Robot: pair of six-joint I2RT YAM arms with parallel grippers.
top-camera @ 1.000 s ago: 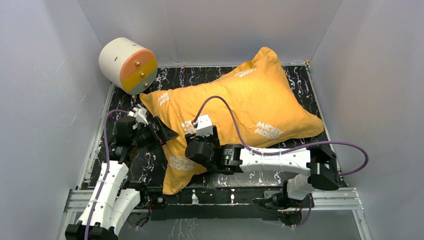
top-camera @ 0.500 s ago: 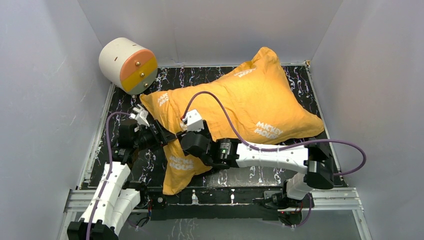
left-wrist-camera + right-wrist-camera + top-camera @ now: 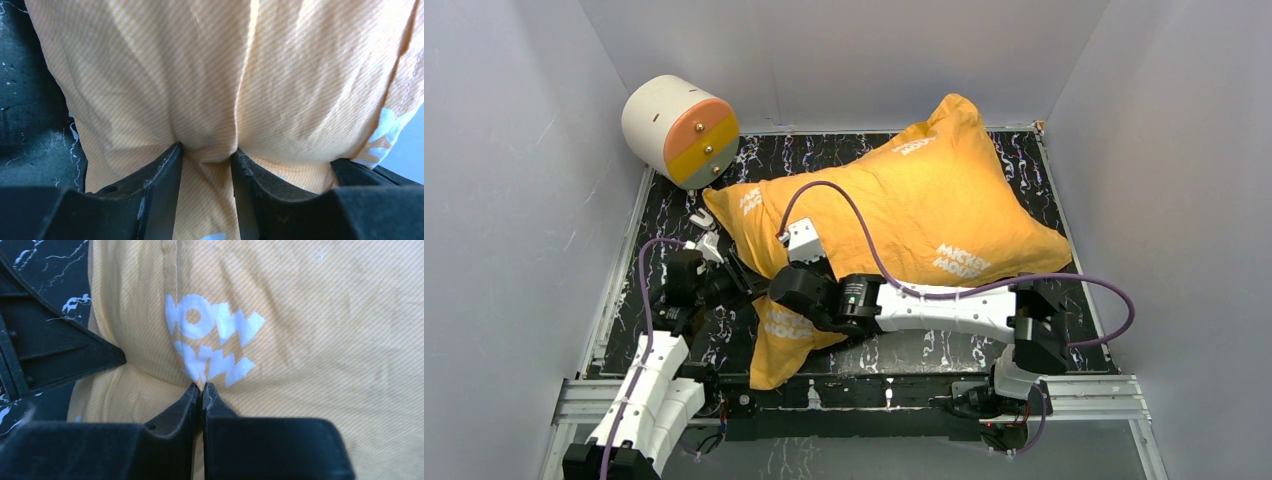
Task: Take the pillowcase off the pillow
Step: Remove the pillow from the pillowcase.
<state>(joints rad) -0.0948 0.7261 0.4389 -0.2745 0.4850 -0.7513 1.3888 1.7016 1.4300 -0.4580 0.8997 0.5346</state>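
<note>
Orange-yellow pillowcase lies diagonally across the black marbled bench, plump and full. One corner points to the back wall and another reaches the front edge. The pillow inside is fully covered and does not show.

Left hand is at the left edge of the pillowcase. Its two fingers are closing on a thick fold of the fabric between them.

Right hand is just beside it, on the near left part of the pillowcase. Its fingers are pressed together on a thin pucker of fabric directly below white lettering.

Purple cable of the right arm arcs over the pillowcase. Cream cylinder sits at the far left corner, near the pillowcase's left corner.
</note>
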